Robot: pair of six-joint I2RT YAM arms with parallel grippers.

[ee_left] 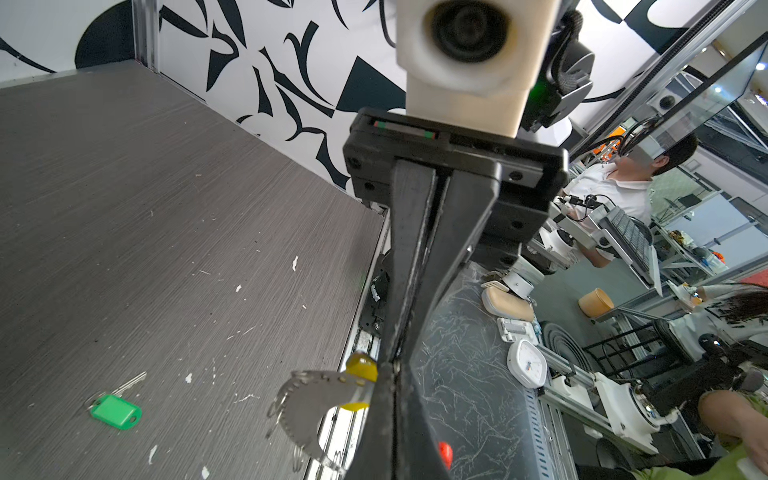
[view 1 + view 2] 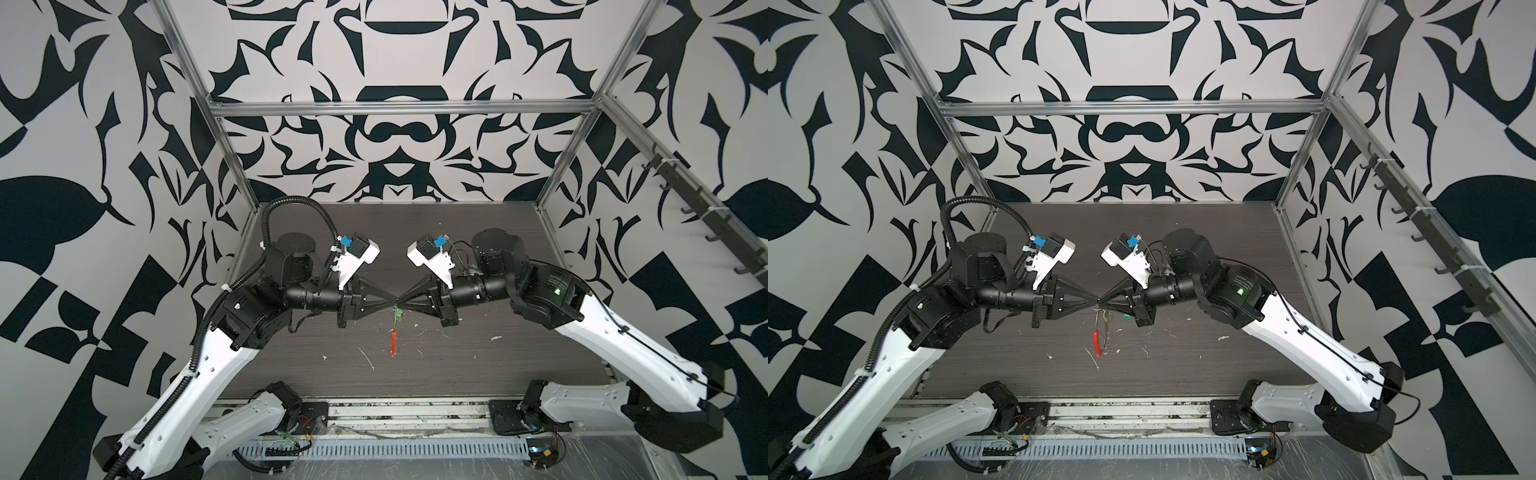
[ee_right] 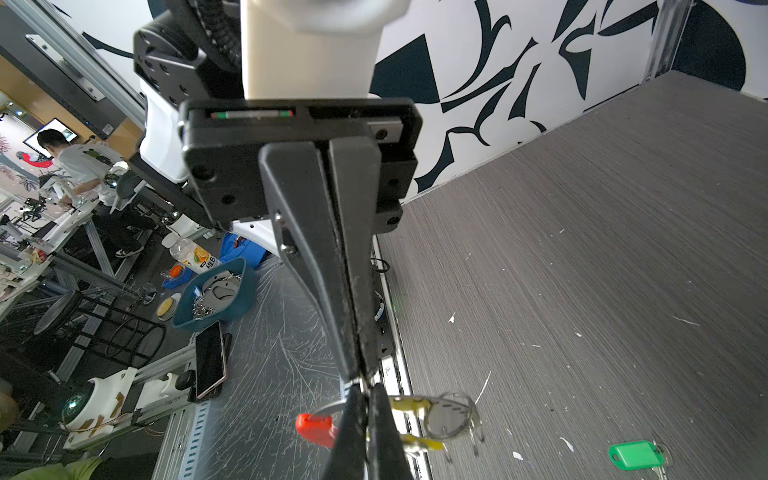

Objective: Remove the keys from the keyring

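Observation:
In both top views my left gripper (image 2: 392, 300) and right gripper (image 2: 400, 300) meet tip to tip above the middle of the table, both shut. From that pinch hangs the keyring, its thin wire running down to a red sleeve (image 2: 392, 343) (image 2: 1097, 343). In the right wrist view the red sleeve (image 3: 316, 428) sticks out on one side of my right gripper (image 3: 362, 388), and the yellow key (image 3: 409, 405) with silver rings (image 3: 451, 419) on the other. The left wrist view shows the yellow key (image 1: 361, 368) beside my left gripper (image 1: 392, 368). The green key (image 1: 114, 409) (image 3: 631, 455) (image 2: 399, 314) lies loose on the table.
White flecks (image 2: 496, 337) are scattered over the dark wood-grain table (image 2: 478, 257). A metal rail (image 2: 395, 409) runs along the front edge, and both arm bases are mounted there. Frame posts (image 2: 232, 158) and patterned walls close in the back and sides.

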